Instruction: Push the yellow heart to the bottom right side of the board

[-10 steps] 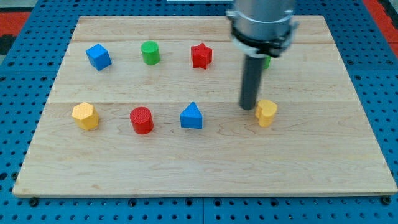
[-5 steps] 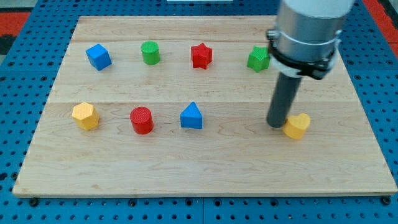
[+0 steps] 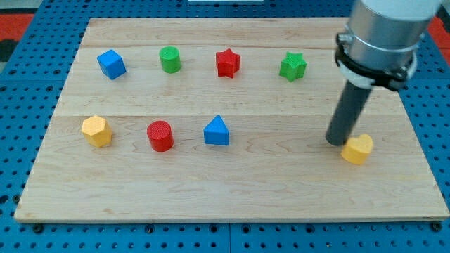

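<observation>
My tip (image 3: pixel 337 143) rests on the pale wooden worktop (image 3: pixel 232 190), touching the upper-left side of the yellow heart (image 3: pixel 358 149), which lies toward the view's right, below mid-height. The arm carries no jaws, only a straight dark rod. Eight small matte blocks stand on the grained planks: one blue cube (image 3: pixel 111 64), one green cylinder (image 3: pixel 169 59), one red star (image 3: pixel 227 62), one green star (image 3: pixel 292 66), one yellow hexagonal block (image 3: pixel 96 131), one red cylinder (image 3: pixel 160 135), one blue triangular block (image 3: pixel 216 131), and the heart.

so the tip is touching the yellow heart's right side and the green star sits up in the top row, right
Not quite. In the camera view my tip sits against the left side of the yellow heart, not its right. The green star is indeed in the top row.
</observation>
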{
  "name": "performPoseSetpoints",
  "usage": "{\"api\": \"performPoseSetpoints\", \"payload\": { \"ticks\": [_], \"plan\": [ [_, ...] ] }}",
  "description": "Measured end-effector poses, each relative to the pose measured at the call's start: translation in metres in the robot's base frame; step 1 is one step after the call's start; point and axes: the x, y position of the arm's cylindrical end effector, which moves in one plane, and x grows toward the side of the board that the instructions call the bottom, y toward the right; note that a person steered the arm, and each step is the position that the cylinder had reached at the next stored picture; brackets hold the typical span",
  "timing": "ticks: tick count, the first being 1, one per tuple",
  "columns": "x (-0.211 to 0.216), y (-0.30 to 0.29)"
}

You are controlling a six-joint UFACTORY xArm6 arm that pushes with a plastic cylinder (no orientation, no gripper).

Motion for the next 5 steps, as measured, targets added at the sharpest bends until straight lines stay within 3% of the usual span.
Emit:
{"api": "performPoseSetpoints", "payload": {
  "ticks": [1, 3, 5],
  "plan": [
    [0.021, 0.01],
    [-0.028, -0.038],
    [-0.019, 0.032]
  ]
}}
